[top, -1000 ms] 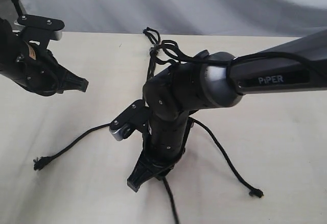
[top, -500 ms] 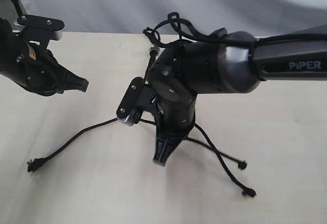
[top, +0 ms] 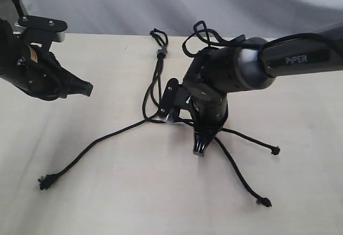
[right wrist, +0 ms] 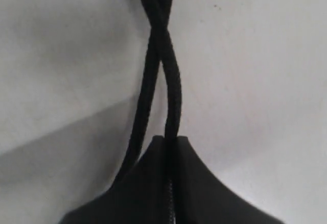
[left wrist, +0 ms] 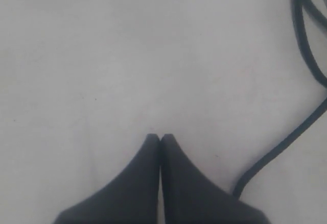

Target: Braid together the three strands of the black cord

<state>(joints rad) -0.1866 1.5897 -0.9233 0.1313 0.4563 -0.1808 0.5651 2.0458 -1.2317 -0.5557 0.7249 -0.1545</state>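
Pinching one strand (right wrist: 174, 96) partway along is our right hand (top: 200, 149); our left hand (top: 86, 89), pressed together, hangs well apart.

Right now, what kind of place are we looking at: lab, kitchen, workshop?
Likely a robot lab test bench: a bare cream tabletop with a grey cloth backdrop behind it, a left arm and a PIPER-marked right arm over it, and a black cord as the workpiece.
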